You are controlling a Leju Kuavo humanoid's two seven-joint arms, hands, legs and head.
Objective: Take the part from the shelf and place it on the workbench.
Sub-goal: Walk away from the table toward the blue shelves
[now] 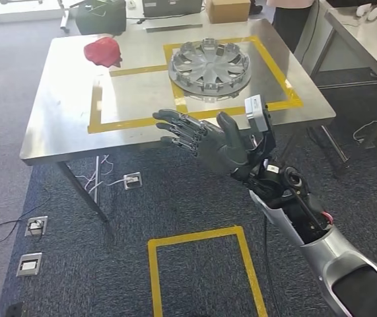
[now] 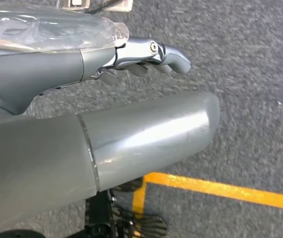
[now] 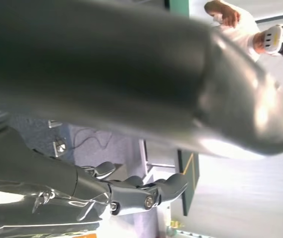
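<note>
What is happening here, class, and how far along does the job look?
The silver wheel cover already lies on the steel workbench, inside the yellow taped square. The robot's right hand hovers in front of the bench edge, fingers spread, holding nothing. The left hand hangs over the carpet, also empty. A red cloth lies on the bench.

A round silver-grey hubcap (image 1: 209,67) is seen lying flat on the steel workbench (image 1: 67,112), face up, with spokes fanning out from a small centre hub and notches around its rim. It is placed inside the yellow taped rectangle (image 1: 280,74) toward the far right part of the tabletop, its near-left edge overlapping the tape line. Nothing is resting on it.
</note>
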